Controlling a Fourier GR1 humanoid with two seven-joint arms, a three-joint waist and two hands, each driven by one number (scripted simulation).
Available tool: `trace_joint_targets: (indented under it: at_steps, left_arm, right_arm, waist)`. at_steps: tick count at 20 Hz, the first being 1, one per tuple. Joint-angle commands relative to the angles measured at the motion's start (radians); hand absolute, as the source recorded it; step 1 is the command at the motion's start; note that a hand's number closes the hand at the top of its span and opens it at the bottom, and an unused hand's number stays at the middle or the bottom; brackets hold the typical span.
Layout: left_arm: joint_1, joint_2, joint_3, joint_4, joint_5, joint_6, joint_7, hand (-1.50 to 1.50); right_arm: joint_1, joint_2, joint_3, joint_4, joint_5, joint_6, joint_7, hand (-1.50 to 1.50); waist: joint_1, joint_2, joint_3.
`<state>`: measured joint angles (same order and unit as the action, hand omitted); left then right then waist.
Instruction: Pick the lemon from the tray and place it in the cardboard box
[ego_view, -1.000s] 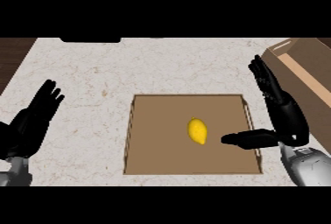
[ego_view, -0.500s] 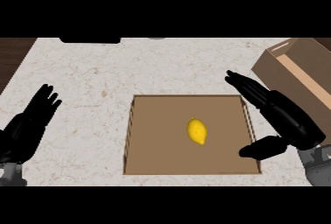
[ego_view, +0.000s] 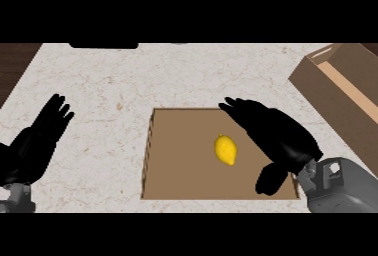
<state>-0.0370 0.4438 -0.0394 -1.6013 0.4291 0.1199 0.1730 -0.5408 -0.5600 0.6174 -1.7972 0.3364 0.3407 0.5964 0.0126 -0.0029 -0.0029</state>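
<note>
**Open right hand beside lemon**

The right hand (ego_view: 279, 136) hangs over the right side of the tray (ego_view: 181, 172), fingers straight, holding nothing. Just left of it, untouched, the lemon (ego_view: 226, 149) lies mid-tray, its long axis running near to far. The cardboard box (ego_view: 347, 82) stands beyond the tray's right edge. The left hand (ego_view: 35, 145) rests open at left.

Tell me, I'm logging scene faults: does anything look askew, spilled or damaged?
Nothing stands out. The lemon lies whole inside the tray, which sits flat on the counter; the cardboard box stands open at the right. The right hand hovers open beside the lemon; the left hand rests open at the left edge.
</note>
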Motion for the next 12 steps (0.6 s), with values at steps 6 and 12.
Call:
trace_joint_targets:
  at_steps: [6,12]
  left_arm:
    - [-0.004,-0.019,0.036,-0.038,-0.018,0.002,0.056,0.00]
    - [0.080,-0.029,0.065,-0.092,-0.045,-0.054,0.028,0.00]
  right_arm:
    - [-0.101,0.232,-0.019,0.153,-0.007,0.174,0.233,-1.50]
    - [-0.003,0.195,-0.079,0.104,0.037,0.276,0.193,-1.50]
  waist:
    - [-0.004,0.003,0.003]
    - [-0.007,0.002,0.003]
